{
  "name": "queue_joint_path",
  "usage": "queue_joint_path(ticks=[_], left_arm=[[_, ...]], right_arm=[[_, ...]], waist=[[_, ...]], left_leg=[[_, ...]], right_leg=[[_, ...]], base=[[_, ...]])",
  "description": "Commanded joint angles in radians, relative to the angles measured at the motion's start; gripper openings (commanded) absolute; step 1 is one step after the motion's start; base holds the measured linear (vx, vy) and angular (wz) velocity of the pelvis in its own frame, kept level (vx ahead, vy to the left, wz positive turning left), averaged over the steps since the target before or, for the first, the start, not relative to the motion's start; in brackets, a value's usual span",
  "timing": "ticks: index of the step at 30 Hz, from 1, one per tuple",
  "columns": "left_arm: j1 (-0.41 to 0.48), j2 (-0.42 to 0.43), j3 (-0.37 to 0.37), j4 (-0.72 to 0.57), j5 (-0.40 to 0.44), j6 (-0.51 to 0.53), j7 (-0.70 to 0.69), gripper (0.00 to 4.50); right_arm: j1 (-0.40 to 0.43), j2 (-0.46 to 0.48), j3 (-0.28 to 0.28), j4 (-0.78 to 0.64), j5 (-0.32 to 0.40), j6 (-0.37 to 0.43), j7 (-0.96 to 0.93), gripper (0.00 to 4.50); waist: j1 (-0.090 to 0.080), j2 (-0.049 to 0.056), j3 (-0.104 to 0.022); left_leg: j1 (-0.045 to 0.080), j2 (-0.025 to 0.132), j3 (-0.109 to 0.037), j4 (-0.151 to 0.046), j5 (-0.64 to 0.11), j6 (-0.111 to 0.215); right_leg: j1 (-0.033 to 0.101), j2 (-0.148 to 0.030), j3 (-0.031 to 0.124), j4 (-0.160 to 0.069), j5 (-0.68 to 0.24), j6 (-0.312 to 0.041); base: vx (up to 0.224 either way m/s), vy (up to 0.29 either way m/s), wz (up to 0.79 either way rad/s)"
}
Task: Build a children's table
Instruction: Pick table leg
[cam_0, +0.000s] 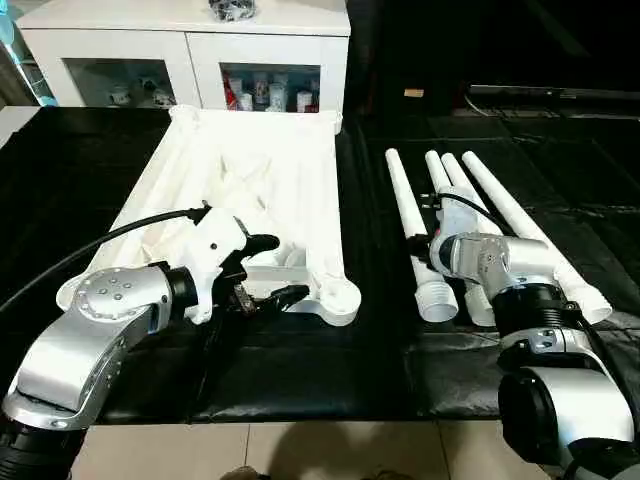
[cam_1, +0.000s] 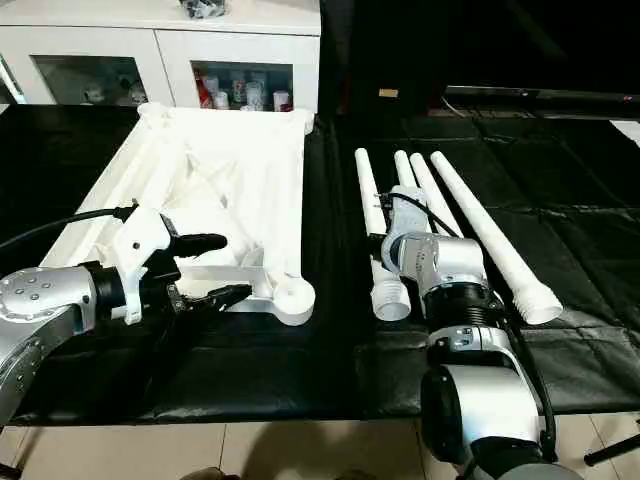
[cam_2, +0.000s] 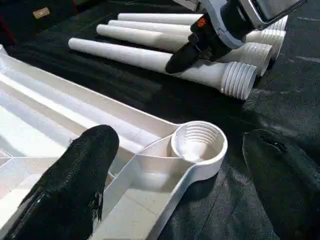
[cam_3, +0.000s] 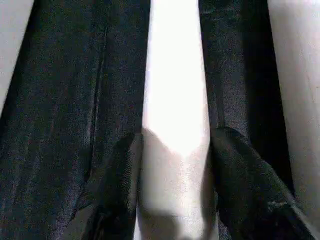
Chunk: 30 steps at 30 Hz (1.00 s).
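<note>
Your left hand (cam_0: 262, 270) hangs open by the near corner socket (cam_2: 199, 142) of the upturned table top (cam_0: 260, 190) (ribs up). Your right hand (cam_3: 172, 175) grips 1 of the 4 legs (cam_0: 410, 215) lying side by side on the black worktop (cam_0: 400, 350).

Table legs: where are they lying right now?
The four table legs lie side by side on the black mat, right of the upturned tabletop, under the right hand.
</note>
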Motion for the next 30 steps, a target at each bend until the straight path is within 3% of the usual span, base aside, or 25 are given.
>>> queue_joint_path(ticks=[1,8,10,13,15,16,19,22,24,25,27,30], left_arm=[[-0.005,0.003,-0.01,-0.02,0.0,0.005,0.007,4.5],[-0.014,-0.002,-0.011,-0.005,0.011,-0.009,0.016,4.5],[-0.03,-0.017,-0.001,0.011,0.019,-0.021,0.039,4.5],[-0.078,-0.078,0.051,0.055,0.01,-0.034,0.114,4.5],[-0.092,-0.098,0.07,0.068,-0.001,-0.031,0.135,4.5],[-0.149,-0.154,0.13,0.113,-0.031,-0.023,0.201,4.5],[-0.216,-0.205,0.175,0.157,-0.073,0.017,0.251,4.5],[-0.28,-0.263,0.166,0.195,-0.072,0.016,0.298,4.5],[-0.321,-0.325,0.155,0.225,-0.074,-0.002,0.325,4.5],[-0.364,-0.387,0.174,0.264,-0.101,0.007,0.364,4.5],[-0.383,-0.411,0.188,0.283,-0.113,0.015,0.383,4.5],[-0.421,-0.451,0.215,0.313,-0.155,0.031,0.403,4.5]], right_arm=[[0.008,-0.001,-0.011,-0.015,0.003,-0.022,-0.015,1.8],[0.022,-0.008,0.008,-0.06,0.0,-0.1,0.018,1.8],[0.021,-0.006,-0.015,-0.095,0.022,-0.111,0.021,1.8],[0.021,-0.017,-0.028,-0.181,0.058,-0.087,0.059,1.8],[0.021,-0.019,-0.031,-0.201,0.069,-0.093,0.074,1.8],[0.019,-0.022,-0.048,-0.256,0.109,-0.102,0.118,1.8],[0.03,-0.029,-0.06,-0.319,0.175,-0.079,0.201,1.79],[0.059,-0.046,-0.053,-0.383,0.236,-0.049,0.3,1.79],[0.09,-0.04,-0.071,-0.448,0.315,-0.061,0.394,1.78],[0.114,-0.013,-0.131,-0.526,0.452,-0.031,0.481,1.78],[0.121,-0.001,-0.161,-0.554,0.511,-0.007,0.505,1.78],[0.152,-0.001,-0.167,-0.603,0.563,0.004,0.556,1.78]], waist=[[0.002,-0.003,-0.068],[0.002,-0.001,-0.069],[0.002,0.0,-0.069],[0.004,0.005,-0.069],[0.004,0.001,-0.069],[0.004,0.003,-0.068],[0.007,-0.002,-0.072],[0.015,-0.006,-0.074],[0.019,-0.001,-0.074],[0.023,0.002,-0.076],[0.029,-0.002,-0.078],[0.033,-0.003,-0.074]], left_leg=[[0.017,0.061,-0.014,-0.063,-0.111,-0.018],[0.018,0.062,-0.014,-0.063,-0.115,-0.019],[0.018,0.062,-0.014,-0.062,-0.115,-0.018],[0.018,0.062,-0.017,-0.063,-0.122,-0.019],[0.018,0.061,-0.016,-0.062,-0.129,-0.018],[0.018,0.06,-0.015,-0.063,-0.136,-0.017],[0.015,0.059,-0.016,-0.059,-0.118,-0.001],[0.013,0.062,-0.018,-0.056,-0.074,0.035],[0.013,0.062,-0.014,-0.053,-0.072,0.049],[0.013,0.064,-0.017,-0.052,-0.065,0.059],[0.013,0.066,-0.019,-0.053,-0.069,0.077],[0.015,0.065,-0.017,-0.054,-0.086,0.066]], right_leg=[[0.05,-0.076,0.049,-0.065,-0.121,-0.205],[0.05,-0.076,0.049,-0.065,-0.11,-0.206],[0.051,-0.075,0.049,-0.065,-0.105,-0.208],[0.053,-0.075,0.049,-0.064,-0.105,-0.202],[0.054,-0.074,0.049,-0.067,-0.099,-0.203],[0.054,-0.073,0.048,-0.068,-0.105,-0.204],[0.061,-0.075,0.048,-0.066,-0.069,-0.211],[0.062,-0.079,0.047,-0.062,-0.03,-0.227],[0.064,-0.079,0.049,-0.069,-0.024,-0.228],[0.064,-0.08,0.048,-0.066,-0.011,-0.237],[0.065,-0.082,0.046,-0.067,-0.01,-0.245],[0.061,-0.082,0.044,-0.073,-0.057,-0.246]], base=[[0.0,0.0,0.0],[0.0,0.0,0.0],[0.0,0.0,0.0],[0.0,0.0,0.0],[0.0,0.0,0.0],[0.0,0.0,0.0],[0.0,0.0,0.0],[0.0,0.0,0.0],[0.0,0.0,0.0],[0.0,0.0,0.0],[0.0,0.0,0.0],[0.0,0.0,0.0]])
